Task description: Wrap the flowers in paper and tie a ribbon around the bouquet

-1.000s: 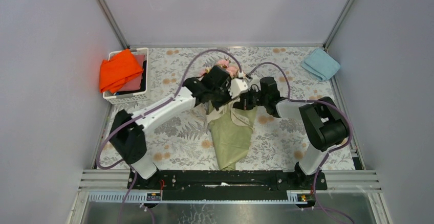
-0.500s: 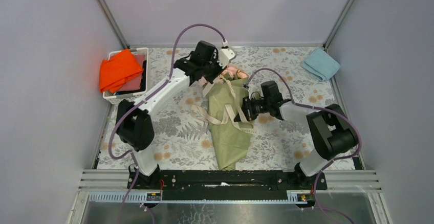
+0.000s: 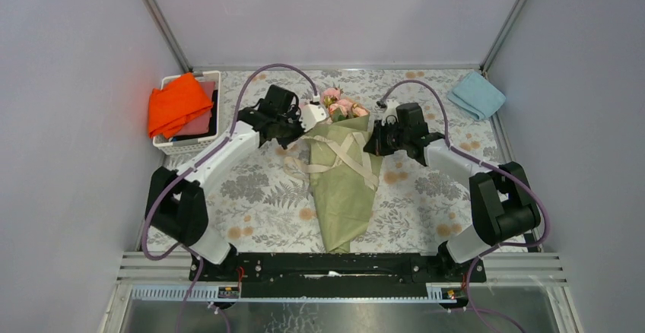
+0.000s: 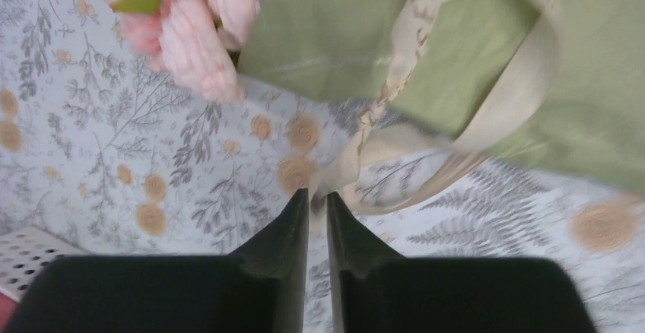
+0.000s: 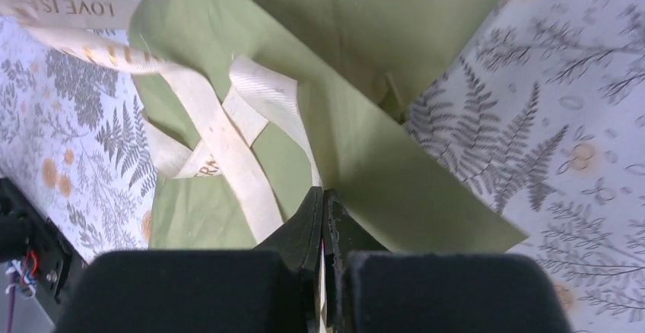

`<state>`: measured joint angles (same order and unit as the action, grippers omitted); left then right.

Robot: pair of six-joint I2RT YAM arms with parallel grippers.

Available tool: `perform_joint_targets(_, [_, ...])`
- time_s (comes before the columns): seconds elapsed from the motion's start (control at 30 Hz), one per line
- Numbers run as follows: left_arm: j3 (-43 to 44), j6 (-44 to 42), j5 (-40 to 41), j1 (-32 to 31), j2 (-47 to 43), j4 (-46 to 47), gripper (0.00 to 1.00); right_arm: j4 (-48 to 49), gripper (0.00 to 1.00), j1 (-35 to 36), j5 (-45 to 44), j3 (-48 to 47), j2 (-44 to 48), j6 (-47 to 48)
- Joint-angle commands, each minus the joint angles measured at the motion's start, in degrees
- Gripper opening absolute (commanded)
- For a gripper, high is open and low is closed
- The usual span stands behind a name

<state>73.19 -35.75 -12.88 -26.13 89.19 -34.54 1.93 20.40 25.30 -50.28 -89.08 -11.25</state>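
The bouquet lies in mid-table: pink flowers (image 3: 341, 107) stick out of the far end of an olive-green paper (image 3: 342, 196) cone that points toward the arm bases. A cream ribbon (image 3: 341, 150) crosses over the cone's upper part. My left gripper (image 3: 303, 124) sits just left of the cone's mouth. It is slightly open at the ribbon (image 4: 403, 44), which runs from the fingertips of the left gripper (image 4: 317, 195) up to the paper (image 4: 335, 21) beside the flowers (image 4: 194, 33). My right gripper (image 3: 373, 144) is at the cone's right edge. In its own view the right gripper (image 5: 322, 190) is shut on the ribbon (image 5: 228, 150) over the paper (image 5: 380, 36).
A white basket (image 3: 190, 147) holding an orange cloth (image 3: 179, 105) stands at the back left. A folded light blue cloth (image 3: 476, 95) lies at the back right. Grey walls close in the floral-patterned table on three sides.
Both grippers were bunched over the bouquet's top. The left one swung back and then out to the left, the right one moved out to the right, and the ribbon now shows crossed over the cone.
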Motion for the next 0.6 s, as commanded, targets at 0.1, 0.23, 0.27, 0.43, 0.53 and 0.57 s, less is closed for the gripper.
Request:
perform_joint_targets(0.1, [4.30,-7.95,3.46,0.15,6.72,-5.48,0.80,-1.63,0.00,0.08,-3.37,-5.48,2.61,1.82])
perform_joint_targets(0.23, [7.71,-9.43,-12.42,-3.79,5.07,-7.26,0.98,-1.58,0.00,-0.01,-0.57,-6.88,3.98,0.93])
perform_joint_targets(0.27, [6.87,-9.56,-16.06,-4.63,4.79,-6.19,0.99,-1.58,0.00,-0.03,0.17,-7.30,4.28,0.31])
perform_joint_targets(0.43, [1.59,-7.85,-10.77,-10.28,8.56,2.67,0.99,-6.26,0.00,-0.18,1.99,-9.68,4.96,-1.41])
perform_joint_targets(0.53, [1.72,-4.82,-7.03,-10.34,11.03,6.79,0.95,-6.92,0.00,-0.48,2.59,-10.14,5.97,-2.53])
perform_joint_targets(0.57, [1.43,-4.44,-6.17,-10.31,11.43,8.25,0.93,-7.19,0.00,-0.58,2.83,-10.42,6.32,-2.86])
